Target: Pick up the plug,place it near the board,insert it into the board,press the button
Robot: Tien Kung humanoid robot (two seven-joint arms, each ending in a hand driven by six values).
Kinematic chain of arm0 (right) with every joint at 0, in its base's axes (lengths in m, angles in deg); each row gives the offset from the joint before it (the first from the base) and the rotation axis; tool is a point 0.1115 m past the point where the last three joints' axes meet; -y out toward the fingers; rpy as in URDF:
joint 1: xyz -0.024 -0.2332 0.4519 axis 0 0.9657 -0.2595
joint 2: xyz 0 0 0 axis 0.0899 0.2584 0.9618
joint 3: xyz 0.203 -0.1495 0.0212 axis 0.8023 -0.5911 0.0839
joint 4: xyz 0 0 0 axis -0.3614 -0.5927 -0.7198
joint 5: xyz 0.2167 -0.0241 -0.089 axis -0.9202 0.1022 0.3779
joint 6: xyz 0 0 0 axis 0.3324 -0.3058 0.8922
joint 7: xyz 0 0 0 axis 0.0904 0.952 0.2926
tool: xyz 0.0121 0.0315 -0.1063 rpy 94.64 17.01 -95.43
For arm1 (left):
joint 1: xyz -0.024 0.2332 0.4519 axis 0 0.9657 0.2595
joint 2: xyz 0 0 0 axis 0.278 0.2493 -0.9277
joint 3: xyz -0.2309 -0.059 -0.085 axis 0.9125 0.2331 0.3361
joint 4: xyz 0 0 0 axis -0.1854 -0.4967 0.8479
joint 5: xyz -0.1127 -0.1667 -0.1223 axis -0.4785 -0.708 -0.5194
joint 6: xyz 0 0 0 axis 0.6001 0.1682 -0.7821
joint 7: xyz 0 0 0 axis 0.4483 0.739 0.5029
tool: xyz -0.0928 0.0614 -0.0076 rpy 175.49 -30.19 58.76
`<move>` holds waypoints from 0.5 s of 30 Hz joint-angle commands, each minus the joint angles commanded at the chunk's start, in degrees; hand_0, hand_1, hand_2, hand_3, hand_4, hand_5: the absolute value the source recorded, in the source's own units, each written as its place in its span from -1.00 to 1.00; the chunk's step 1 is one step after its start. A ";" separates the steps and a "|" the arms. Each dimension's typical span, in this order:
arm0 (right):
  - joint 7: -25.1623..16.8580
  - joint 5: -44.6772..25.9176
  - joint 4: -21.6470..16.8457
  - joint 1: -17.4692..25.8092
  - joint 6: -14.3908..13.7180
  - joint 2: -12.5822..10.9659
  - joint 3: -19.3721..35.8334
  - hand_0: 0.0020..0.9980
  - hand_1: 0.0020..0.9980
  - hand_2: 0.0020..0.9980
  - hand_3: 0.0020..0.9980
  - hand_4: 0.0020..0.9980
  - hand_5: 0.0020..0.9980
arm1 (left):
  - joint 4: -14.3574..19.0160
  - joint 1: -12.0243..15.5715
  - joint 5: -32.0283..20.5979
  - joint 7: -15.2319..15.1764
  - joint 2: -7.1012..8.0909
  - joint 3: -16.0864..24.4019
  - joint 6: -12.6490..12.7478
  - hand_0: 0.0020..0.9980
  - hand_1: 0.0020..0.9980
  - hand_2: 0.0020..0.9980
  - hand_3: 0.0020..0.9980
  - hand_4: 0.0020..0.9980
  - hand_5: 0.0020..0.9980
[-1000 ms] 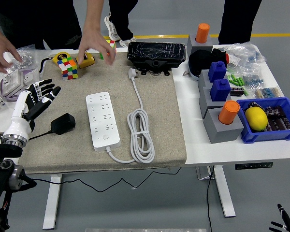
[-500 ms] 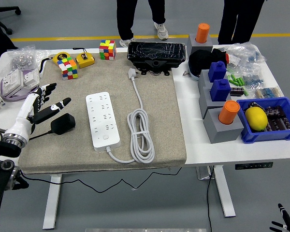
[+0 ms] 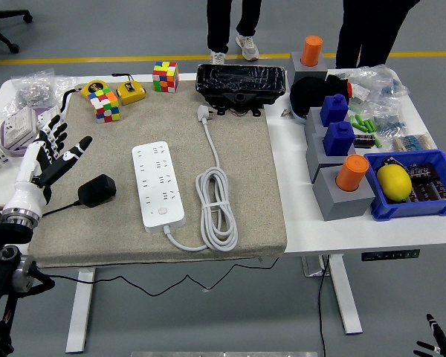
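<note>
Head view: the left hand (image 3: 50,152) hovers with fingers spread wide, holding nothing, just left of and beyond the black plug (image 3: 97,190) lying on the grey mat (image 3: 253,193). The white board (image 3: 157,184) lies right of the plug, apart from it.

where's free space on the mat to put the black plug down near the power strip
Bare mat lies between the black plug and the power strip, and along the near edge in front of both. Right of the coiled cord is a wide open strip. The far edge is crowded: cubes, black case. The left hand hovers open.
</note>
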 joint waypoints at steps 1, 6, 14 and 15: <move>-0.02 -0.06 0.00 0.03 0.01 0.01 -0.09 0.52 0.28 0.24 0.29 1.00 1.00 | -0.24 0.00 -1.27 -0.67 -0.20 0.24 0.04 1.00 1.00 0.92 0.88 1.00 1.00; -0.01 -0.01 0.00 -0.03 -0.02 -0.05 -0.10 0.52 0.28 0.24 0.29 1.00 1.00 | -0.51 0.01 -3.28 -1.61 -0.22 0.62 0.25 1.00 1.00 0.92 0.88 1.00 1.00; 0.08 0.06 0.00 -0.06 0.00 -0.01 -0.04 0.52 0.28 0.24 0.29 1.00 1.00 | -0.67 -0.08 -3.26 -1.45 -0.06 0.94 0.53 1.00 1.00 0.90 0.81 1.00 1.00; 0.09 0.08 0.00 -0.06 0.00 -0.01 -0.01 0.52 0.28 0.24 0.29 1.00 1.00 | -0.67 -0.10 -3.26 -1.45 -0.05 0.95 0.55 1.00 1.00 0.90 0.81 1.00 1.00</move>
